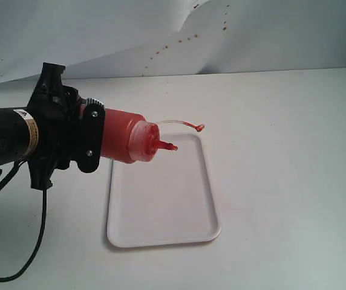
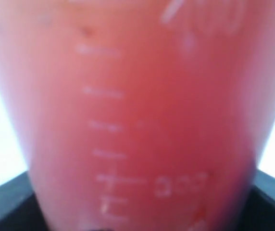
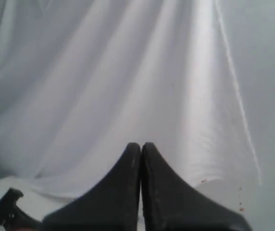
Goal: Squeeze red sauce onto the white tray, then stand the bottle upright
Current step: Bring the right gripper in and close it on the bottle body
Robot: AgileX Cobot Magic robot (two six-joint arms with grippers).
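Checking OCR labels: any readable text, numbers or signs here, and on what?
"300", faint: on bottle, by scale ticks.
Second number further along the scale: too blurred to read.
Sticker on left arm: too small to read.
Right wrist view: none.

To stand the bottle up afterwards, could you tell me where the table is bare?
Widest bare patch: table right of the white tray in the exterior view. The strip between tray and backdrop sheet is free too. The left is crowded: left claw holding the bottle, plus cable.
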